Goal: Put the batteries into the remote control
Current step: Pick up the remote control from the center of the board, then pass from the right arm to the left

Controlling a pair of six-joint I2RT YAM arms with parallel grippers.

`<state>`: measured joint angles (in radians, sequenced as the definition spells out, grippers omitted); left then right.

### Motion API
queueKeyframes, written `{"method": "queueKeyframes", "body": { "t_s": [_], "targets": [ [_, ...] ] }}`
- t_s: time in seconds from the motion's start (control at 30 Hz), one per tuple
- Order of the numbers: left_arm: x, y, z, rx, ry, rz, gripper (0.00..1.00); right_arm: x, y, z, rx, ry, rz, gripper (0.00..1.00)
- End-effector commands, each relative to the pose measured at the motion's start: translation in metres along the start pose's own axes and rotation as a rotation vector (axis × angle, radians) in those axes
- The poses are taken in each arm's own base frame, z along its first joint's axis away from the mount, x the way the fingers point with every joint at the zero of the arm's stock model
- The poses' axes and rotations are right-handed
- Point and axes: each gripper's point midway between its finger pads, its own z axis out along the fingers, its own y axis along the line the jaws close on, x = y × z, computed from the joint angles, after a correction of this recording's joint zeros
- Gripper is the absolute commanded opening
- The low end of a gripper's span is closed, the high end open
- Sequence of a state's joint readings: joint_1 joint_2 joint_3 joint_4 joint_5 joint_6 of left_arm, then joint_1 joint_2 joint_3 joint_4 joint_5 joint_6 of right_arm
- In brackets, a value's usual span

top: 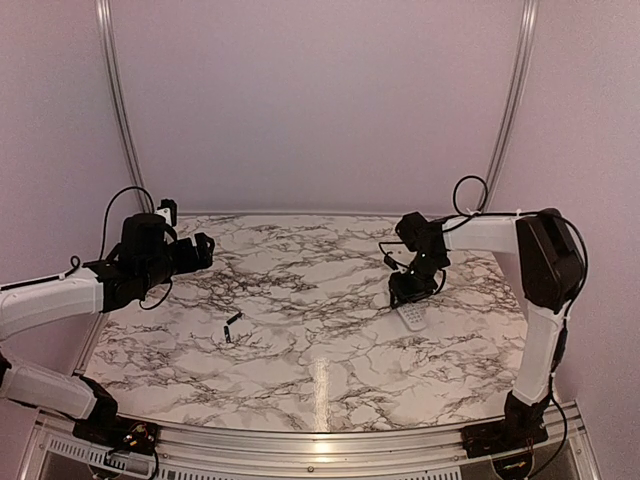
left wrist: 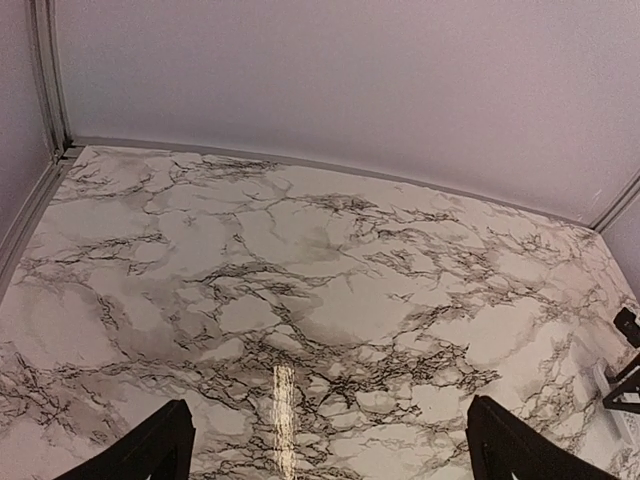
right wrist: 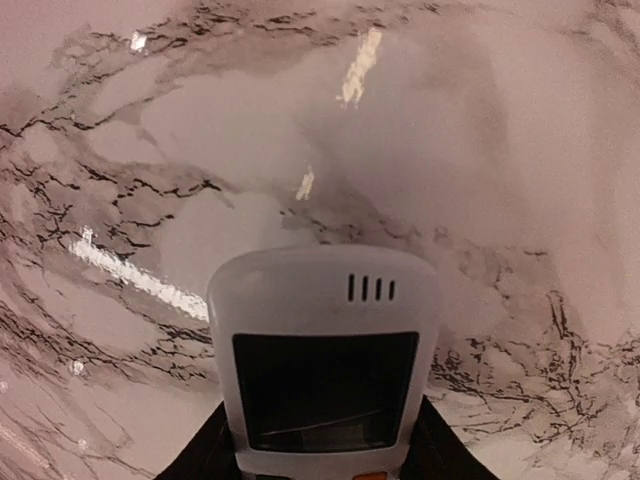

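Right fingers (right wrist: 215, 462) clamped on both sides of remote control (right wrist: 325, 300), lying flat on desk (top: 320, 280), right part. Left fingers (left wrist: 150, 450) spread wide, empty. Batteries (top: 232, 327) on desk left of centre, well apart from remote control.

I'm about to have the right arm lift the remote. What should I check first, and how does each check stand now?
1. Remote control sits between the right gripper fingers: ok.
2. Firm grip on the remote control: cannot tell, contact is at the picture's edge.
3. Battery side facing up: not ok, the screen faces up.
4. Left gripper open and empty: ok.
5. Batteries lying on the table, apart from both arms: ok.
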<state>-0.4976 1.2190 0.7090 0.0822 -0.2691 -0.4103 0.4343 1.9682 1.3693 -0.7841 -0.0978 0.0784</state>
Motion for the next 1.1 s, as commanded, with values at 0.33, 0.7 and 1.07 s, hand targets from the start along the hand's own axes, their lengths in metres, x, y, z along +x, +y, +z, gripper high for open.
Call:
{"method": "queueKeyframes", "body": {
  "t_s": [0.33, 0.7, 1.07],
  "targets": [
    [-0.011, -0.092, -0.045, 0.577, -0.067, 0.063, 0.99, -0.112, 0.117, -0.189, -0.631, -0.691, -0.14, 0.34],
    [-0.014, -0.186, -0.099, 1.012, -0.095, 0.151, 0.99, -0.114, 0.223, -0.302, -1.052, -0.944, -0.408, 0.36],
    [-0.016, -0.232, -0.109, 1.139, -0.089, 0.152, 0.99, -0.079, 0.286, -0.331, -1.255, -0.96, -0.567, 0.37]
  ]
}}
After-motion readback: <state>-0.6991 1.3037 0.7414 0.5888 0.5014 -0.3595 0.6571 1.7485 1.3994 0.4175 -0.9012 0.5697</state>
